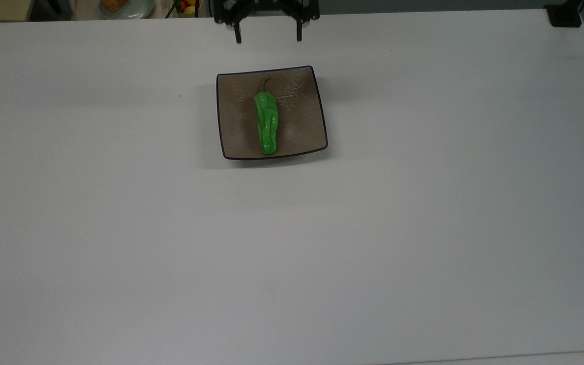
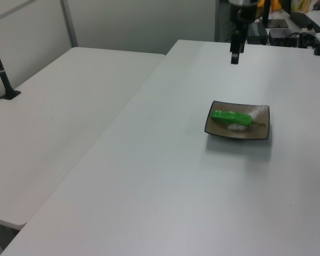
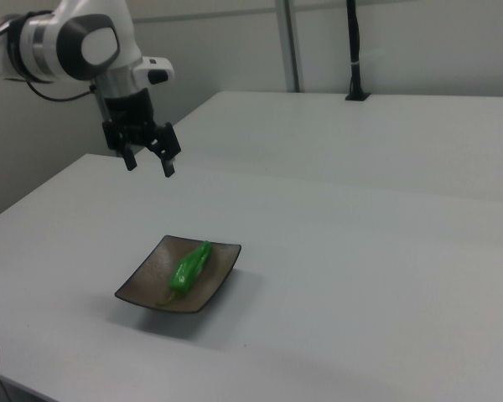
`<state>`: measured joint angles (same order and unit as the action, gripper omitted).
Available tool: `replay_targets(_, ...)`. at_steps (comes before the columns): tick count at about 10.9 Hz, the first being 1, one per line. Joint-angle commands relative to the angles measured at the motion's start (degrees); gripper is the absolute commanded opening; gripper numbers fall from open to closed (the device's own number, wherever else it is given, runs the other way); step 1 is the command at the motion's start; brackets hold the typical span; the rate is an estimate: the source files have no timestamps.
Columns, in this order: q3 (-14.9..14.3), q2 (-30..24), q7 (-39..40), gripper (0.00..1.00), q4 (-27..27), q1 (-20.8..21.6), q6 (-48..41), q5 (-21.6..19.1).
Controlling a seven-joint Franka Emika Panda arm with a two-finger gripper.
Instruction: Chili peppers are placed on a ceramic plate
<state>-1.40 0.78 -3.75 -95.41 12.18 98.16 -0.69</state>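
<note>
White worktop (image 1: 322, 243), wide and matte, plain wall behind in the right view. Second white table (image 2: 58, 117) butted alongside at the left view's left; same table (image 3: 386, 134) beyond in the right view. Black post (image 2: 0, 64) on a foot at that table's far left edge in the left view; black pole (image 3: 353, 50) upright at its far edge in the right view.

Ceramic plate (image 1: 299, 106) flat on the worktop, near the far edge in the top view, a little left of centre. Square, taupe-brown, dark thin rim, corners slightly upturned. Same plate (image 2: 258, 128) toward the right edge in the left view, and (image 3: 138, 289) near the front left corner in the right view.

Chili peppers (image 1: 265, 121): one glossy green pepper lying along the plate's middle, stem toward the far edge in the top view, tip near the plate's near rim. Also (image 2: 230, 117) and (image 3: 189, 265); resting in the plate, touching it, well inside the rim.

Gripper (image 1: 267, 36) above the worktop's far edge in the top view, well apart from plate and pepper. Fingers (image 1: 238, 35) spread wide, nothing between them. Same gripper (image 3: 149, 163) hanging in the air above and behind the plate in the right view, white arm (image 3: 75, 42) behind it. Gripper (image 2: 234, 57) side-on in the left view, over the far edge.

Clutter off the far edge in the top view: fruit-coloured items (image 1: 188, 6) and a pale dish (image 1: 124, 7), too small to name. Black object (image 1: 564, 15) at the far right corner. Nothing between gripper and plate.
</note>
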Motion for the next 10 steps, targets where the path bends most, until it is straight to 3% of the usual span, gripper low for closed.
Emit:
replay_targets(1,-0.6,-0.2,-0.5,1.00,3.9,1.3,-9.1,-0.1)
replay_targets(4,-0.6,-0.6,3.7,1.00,3.5,2.0,-5.1,-1.6)
replay_targets(7,-1.3,-0.5,3.7,1.00,1.9,2.1,2.5,-1.7)
replay_targets(10,-1.4,-0.5,3.6,1.00,1.5,2.1,3.9,-1.7)
